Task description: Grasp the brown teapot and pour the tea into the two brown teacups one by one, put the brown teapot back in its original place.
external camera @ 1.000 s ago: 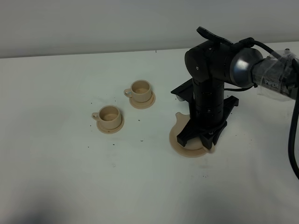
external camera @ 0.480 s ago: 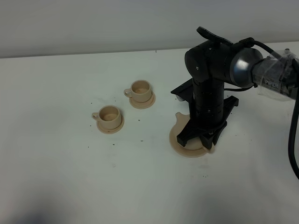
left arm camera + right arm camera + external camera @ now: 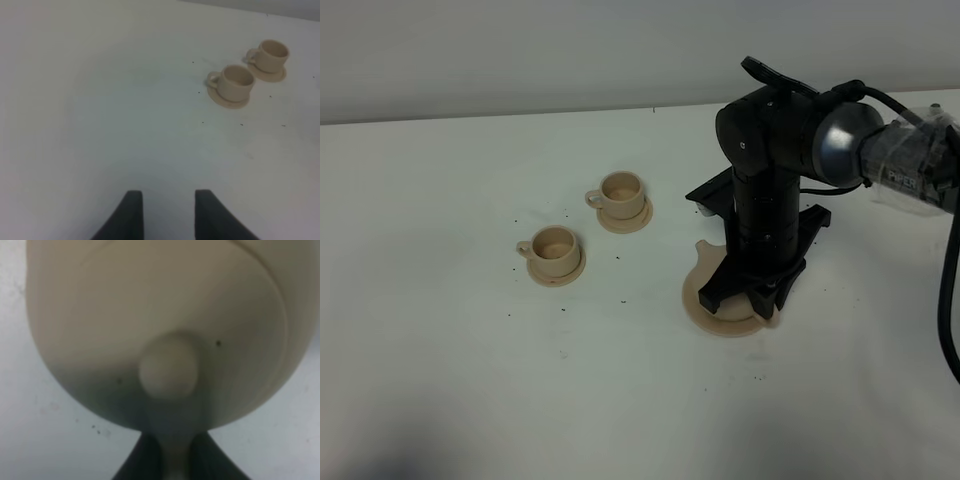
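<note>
- Your right claw (image 3: 172,460) is clenched on the brown teapot (image 3: 150,310). In the right wrist view its two dark fingers (image 3: 140,470) pinch the pale loop handle (image 3: 172,442) just behind the lid's round knob (image 3: 167,367).
- From the high camera you see the right arm (image 3: 770,190) standing nearly upright, claw pointing down. It hides almost the whole teapot, and only a small curved tan part shows on the side towards the cups.
- The teapot sits at the wide saucer (image 3: 720,322), right of centre on the white table (image 3: 440,350). You cannot tell whether it rests on that saucer or hangs just above it.
- The two brown teacups (image 3: 554,245) stand left of the teapot, well apart from it, each upright on its own small saucer (image 3: 624,222).
- One cup is farther back and closer to the teapot; the other is nearer the camera and farther left. They stand near each other without touching, both handles turned to the left.
- Your left claw (image 3: 169,215) is released. Its wrist view shows two dark fingers (image 3: 131,217) held apart over bare table, with nothing between them.
- That claw is well clear of both cups, and it does not appear in the high view.
- Small dark specks (image 3: 620,299) lie scattered on the table around the cups and the wide saucer.
</note>
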`<state>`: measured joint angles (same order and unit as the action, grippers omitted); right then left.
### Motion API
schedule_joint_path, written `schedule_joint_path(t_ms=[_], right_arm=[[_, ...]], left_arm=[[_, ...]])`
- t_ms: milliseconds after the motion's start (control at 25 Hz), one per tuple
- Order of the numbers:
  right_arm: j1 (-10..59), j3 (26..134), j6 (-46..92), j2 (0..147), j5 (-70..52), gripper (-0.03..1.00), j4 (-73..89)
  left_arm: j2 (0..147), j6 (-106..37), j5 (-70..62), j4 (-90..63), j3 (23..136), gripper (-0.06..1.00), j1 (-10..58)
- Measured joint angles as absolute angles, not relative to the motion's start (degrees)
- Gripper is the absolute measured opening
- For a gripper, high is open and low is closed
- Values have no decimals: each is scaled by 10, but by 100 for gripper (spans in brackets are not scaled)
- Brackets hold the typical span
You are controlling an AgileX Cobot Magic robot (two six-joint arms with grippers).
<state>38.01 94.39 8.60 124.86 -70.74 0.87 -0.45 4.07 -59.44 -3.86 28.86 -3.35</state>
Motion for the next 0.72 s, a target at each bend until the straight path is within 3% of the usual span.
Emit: schedule_joint_path(t_ms=[720], right_arm=[[380,944,75,1218,-701,11,0]], left_arm=[[-5,41,-594,-39,289,28,-33]])
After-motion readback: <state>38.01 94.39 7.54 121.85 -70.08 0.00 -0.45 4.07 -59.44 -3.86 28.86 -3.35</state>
